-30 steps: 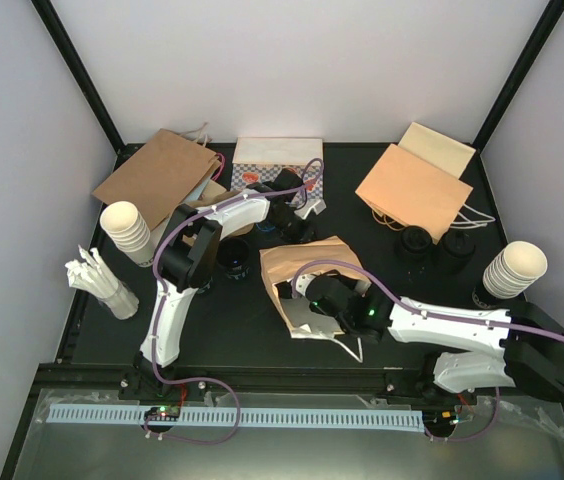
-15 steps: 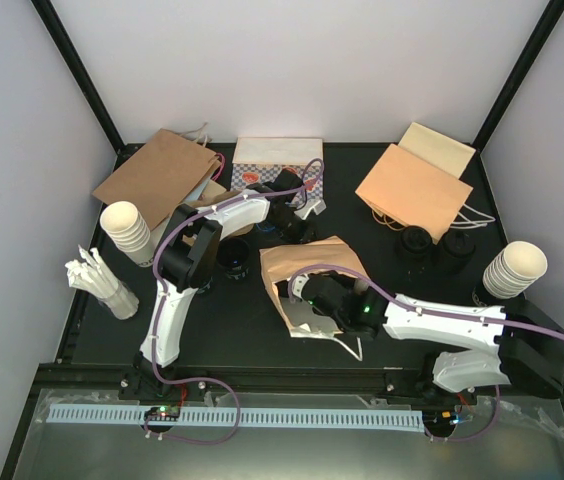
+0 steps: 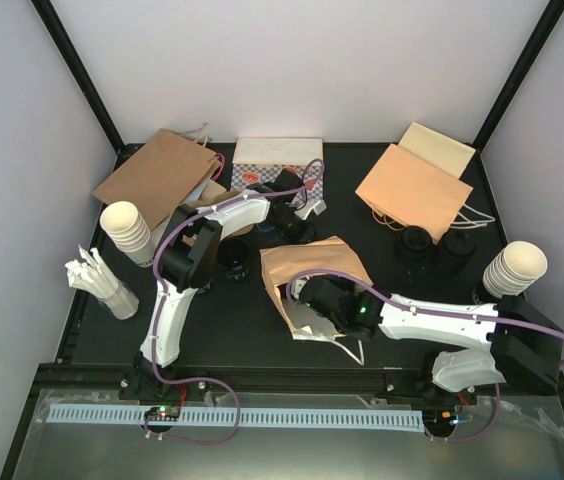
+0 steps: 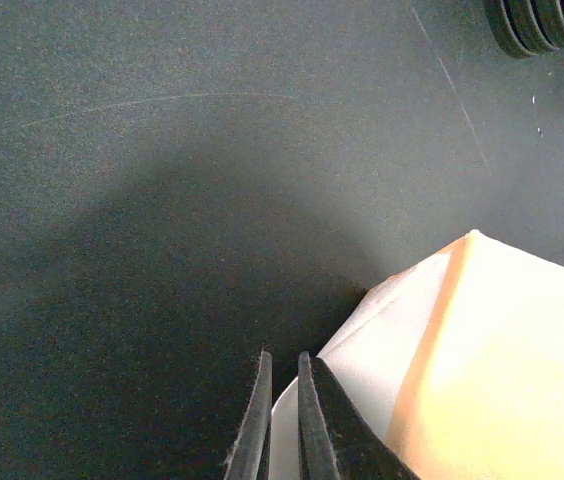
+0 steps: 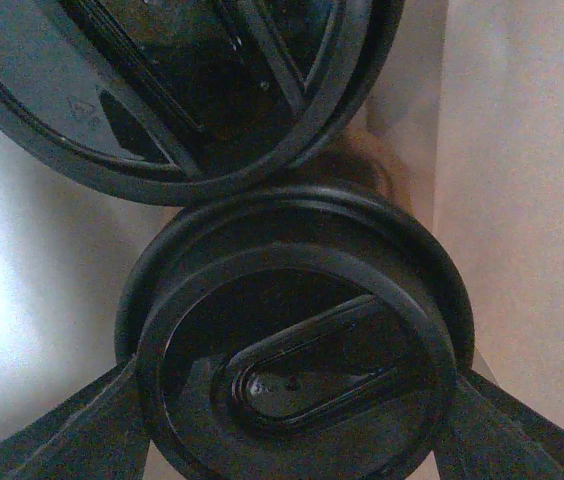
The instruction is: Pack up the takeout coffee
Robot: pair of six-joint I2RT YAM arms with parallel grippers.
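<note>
At the far left of the top view a bundle of white sticks [image 3: 102, 282] lies on the black desk [image 3: 222, 315], and just behind it stands a stack of cream paper cups [image 3: 127, 230]. A flat brown bag [image 3: 157, 175] lies in the upper left. Beside the left arm two dark cups stand on the desk, outside of any bag. Behind them, in the upper middle, there is a patterned box [image 3: 277, 160]. The left fingers [image 4: 332, 440] are almost closed, with only a thin slit between them. In the left wrist view the pale rim of the open paper bag [image 3: 312, 262] seems to be pinched in that slit. This bag lies in the centre of the frame, its mouth towards the lower edge. The right fingers [image 5: 62, 440] reach into that mouth and stand wide around a held coffee cup [image 5: 297, 360], one finger touching each side of it, with the pale paper walls of the bag around. Just above it in the right wrist view a second black lid [image 5: 182, 80] touches its rim. Further right, two stacks of black lids stand side by side just below the tan bags [image 3: 412, 185]. A second cup stack [image 3: 514, 268] is at the right edge.
</note>
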